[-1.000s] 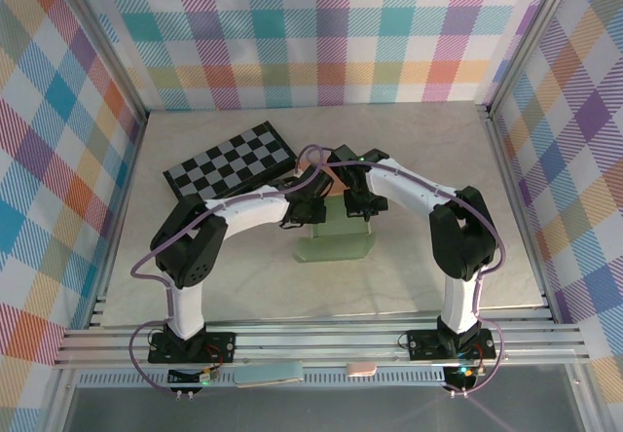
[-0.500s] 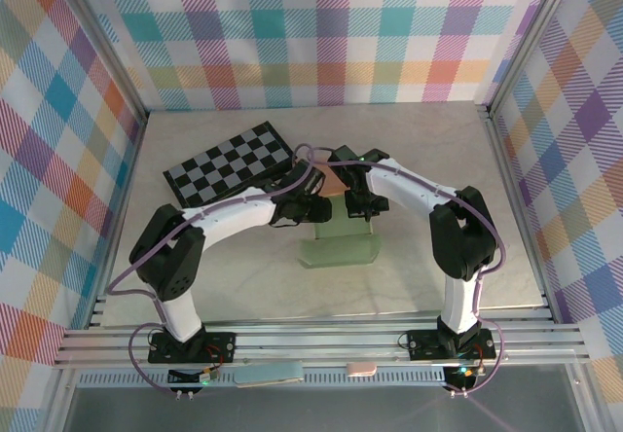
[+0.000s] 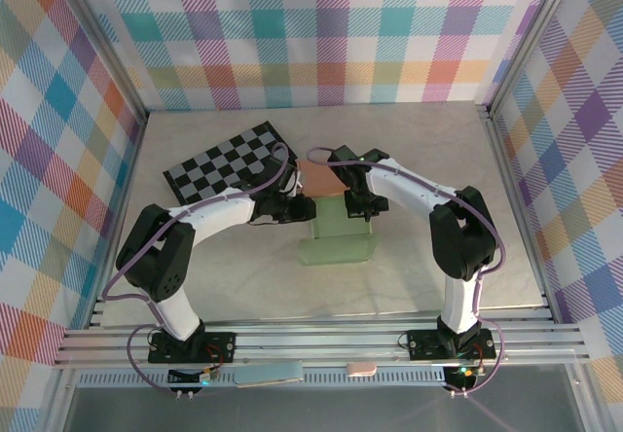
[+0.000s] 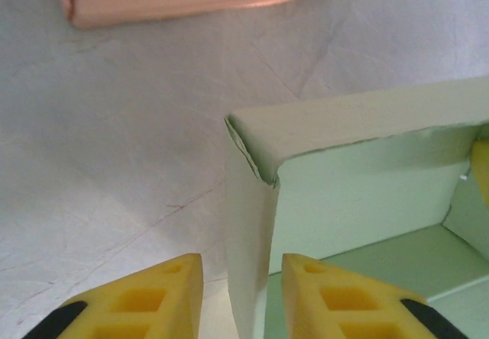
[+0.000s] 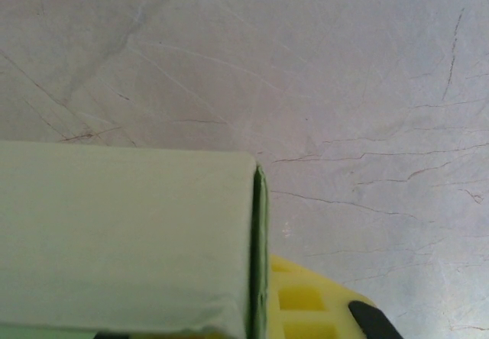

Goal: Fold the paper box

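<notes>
The left claw [image 4: 241, 289] stands part open astride the left wall of the box [image 3: 336, 235]. It has a finger on each side with a thin gap at both, so it holds nothing. The right claw [image 3: 358, 203] is closed, seemingly pinching the right wall, with one finger [image 5: 309, 305] showing behind the folded edge. The box sits in the middle of the table [image 3: 438, 150], between the claws, right of the checkerboard [image 3: 229, 164].

The paper is light and the table looks smooth. A pull from either claw could drag the whole box, or shove it into the pink block [image 3: 319, 176] lying just beyond its far left corner. That corner already looks wrinkled, so an off-line squeeze by the left claw could crumple or tear it.

Inside the box I see bare green floor and a yellow fingertip at the right.
</notes>
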Action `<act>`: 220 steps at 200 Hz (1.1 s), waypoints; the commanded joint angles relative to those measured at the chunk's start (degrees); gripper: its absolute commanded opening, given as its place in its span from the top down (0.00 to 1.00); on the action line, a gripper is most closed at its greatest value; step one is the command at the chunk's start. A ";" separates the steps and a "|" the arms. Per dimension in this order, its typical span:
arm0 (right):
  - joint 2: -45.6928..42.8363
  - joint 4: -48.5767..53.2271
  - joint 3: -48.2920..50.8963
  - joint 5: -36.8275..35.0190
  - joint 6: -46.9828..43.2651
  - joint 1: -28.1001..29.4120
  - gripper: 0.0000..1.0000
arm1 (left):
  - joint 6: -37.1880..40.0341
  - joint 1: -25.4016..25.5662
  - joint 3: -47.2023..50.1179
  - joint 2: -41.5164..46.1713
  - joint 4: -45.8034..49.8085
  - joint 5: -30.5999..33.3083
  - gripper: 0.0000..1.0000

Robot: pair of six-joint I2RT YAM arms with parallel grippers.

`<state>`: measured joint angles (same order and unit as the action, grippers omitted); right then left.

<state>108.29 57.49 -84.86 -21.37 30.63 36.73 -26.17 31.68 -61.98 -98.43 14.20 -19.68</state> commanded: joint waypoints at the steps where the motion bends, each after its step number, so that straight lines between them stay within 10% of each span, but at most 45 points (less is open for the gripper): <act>1: -0.26 0.43 0.06 0.65 -0.49 -0.34 1.00 | -0.04 -1.62 0.22 -0.63 -5.02 -6.75 0.71; 105: 0.01 0.41 -0.41 0.71 -0.67 -0.43 1.00 | 1.65 -1.32 -1.19 -4.15 -3.21 -3.32 0.96; 220: 0.08 0.78 -0.53 -0.10 -0.40 -0.32 1.00 | -8.70 10.10 -8.25 -7.29 14.16 27.79 1.00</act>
<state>108.29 57.56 -84.86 -21.61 30.44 36.47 -31.27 40.58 -69.84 -103.55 21.71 -0.84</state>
